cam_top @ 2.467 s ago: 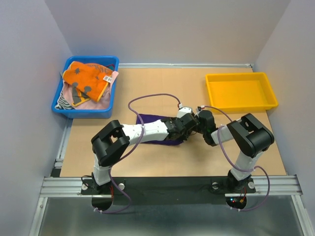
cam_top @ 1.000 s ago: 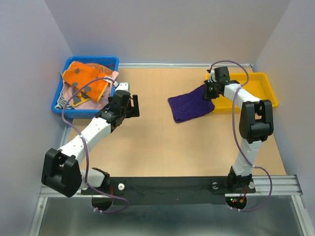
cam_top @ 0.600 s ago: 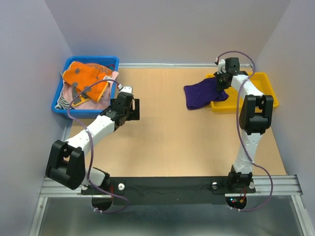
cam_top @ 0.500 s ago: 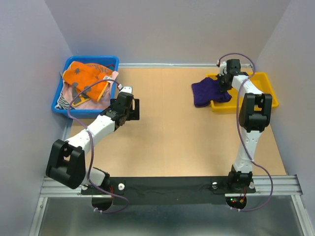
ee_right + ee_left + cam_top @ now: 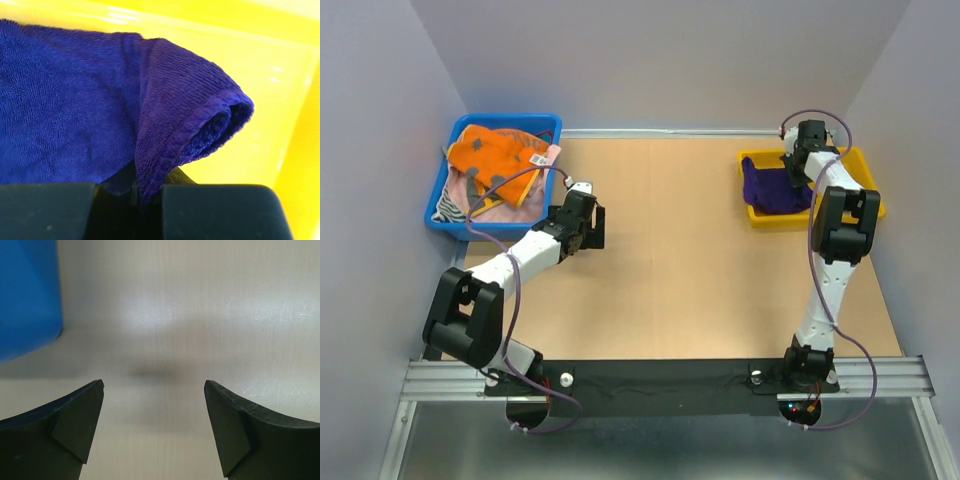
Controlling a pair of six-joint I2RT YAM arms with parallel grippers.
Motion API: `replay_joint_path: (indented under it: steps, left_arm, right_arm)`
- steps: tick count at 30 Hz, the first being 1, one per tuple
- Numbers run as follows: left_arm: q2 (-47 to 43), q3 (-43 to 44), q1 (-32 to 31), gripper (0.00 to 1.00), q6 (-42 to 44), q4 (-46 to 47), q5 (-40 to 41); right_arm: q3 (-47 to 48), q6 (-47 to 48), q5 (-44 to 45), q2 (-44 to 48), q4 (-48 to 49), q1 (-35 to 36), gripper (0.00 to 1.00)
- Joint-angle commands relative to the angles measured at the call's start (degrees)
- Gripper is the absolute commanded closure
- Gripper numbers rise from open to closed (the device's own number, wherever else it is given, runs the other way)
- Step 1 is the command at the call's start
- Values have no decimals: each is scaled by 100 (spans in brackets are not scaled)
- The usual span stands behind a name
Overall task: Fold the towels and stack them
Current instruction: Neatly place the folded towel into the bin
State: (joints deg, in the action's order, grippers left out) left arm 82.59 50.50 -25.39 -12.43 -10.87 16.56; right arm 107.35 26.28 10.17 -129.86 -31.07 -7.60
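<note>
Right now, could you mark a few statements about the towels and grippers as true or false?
1. The purple towel lies in the yellow tray. True.
2. The left gripper holds the orange towel. False: it is open and empty over the bare table, beside the blue bin.
3. The right gripper is shut on the purple towel. True: a fold of it is pinched between the fingers.
4. The blue bin is empty. False: it holds the orange towel.
</note>
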Motion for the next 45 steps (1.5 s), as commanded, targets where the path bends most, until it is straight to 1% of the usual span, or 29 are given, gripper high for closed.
replay_joint_path:
  steps: [1, 13, 16, 20, 23, 25, 28, 29, 30, 32, 33, 36, 41, 42, 45]
  left_arm:
    - [47, -14, 16, 7, 74, 138, 67]
    - [144, 4, 7, 6, 74, 138, 23]
    - [161, 12, 16, 6, 82, 129, 23]
    - [205, 13, 7, 6, 74, 121, 6]
    - [214, 30, 7, 6, 74, 121, 5]
    - [223, 30, 8, 6, 74, 121, 14]
    - [249, 30, 16, 6, 74, 112, -12]
    - [258, 47, 8, 6, 65, 112, -21]
    - [258, 48, 7, 6, 65, 112, -30]
    - [249, 48, 7, 6, 65, 103, -21]
    - [240, 39, 7, 6, 65, 112, -21]
    - [214, 48, 7, 6, 65, 103, -12]
    - [126, 39, 16, 6, 56, 103, -12]
    - [109, 39, 8, 6, 56, 94, -3]
    - [74, 39, 7, 6, 56, 103, -3]
  right_arm:
    - [304, 280, 415, -144, 101, -190, 100]
    - [401, 413, 731, -267, 338, -278, 100]
    - [453, 465, 810, -311, 417, -278, 98]
    - [550, 527, 846, -417, 505, -278, 93]
    - [585, 527, 872, -461, 549, -278, 91]
    - [612, 527, 933, -505, 593, -278, 86]
    - [638, 501, 1039, -540, 628, -278, 74]
    - [638, 483, 1074, -549, 646, -278, 67]
    - [664, 440, 1161, -558, 672, -278, 51]
    - [682, 369, 1328, -540, 716, -286, 38]
    - [717, 334, 1434, -540, 742, -286, 34]
    - [822, 88, 1847, -453, 901, -339, 26]
    - [981, -360, 2357, -259, 1120, -480, 24]
    - [1059, -448, 2566, -276, 1121, -497, 21]
    - [1086, -667, 2875, -233, 1129, -524, 20]
